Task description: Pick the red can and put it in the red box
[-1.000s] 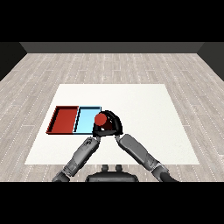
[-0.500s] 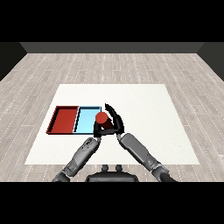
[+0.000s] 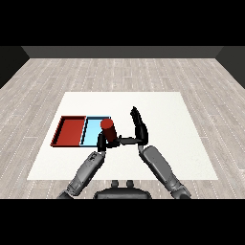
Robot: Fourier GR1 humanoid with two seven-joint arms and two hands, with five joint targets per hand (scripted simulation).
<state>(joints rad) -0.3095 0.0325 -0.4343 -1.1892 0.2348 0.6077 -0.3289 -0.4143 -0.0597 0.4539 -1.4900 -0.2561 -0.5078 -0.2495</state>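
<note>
Left hand point(image 3: 102, 141) curled around upright red can point(image 3: 108, 130), right hand point(image 3: 139, 129) just beside it with fingers straight and spread, light blue tray point(image 3: 93, 129) behind the can, red tray point(image 3: 70, 131) farther left

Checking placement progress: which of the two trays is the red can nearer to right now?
The light blue tray. The red can, held in the left robot hand, overlaps its right edge; the red tray lies farther left.
</note>
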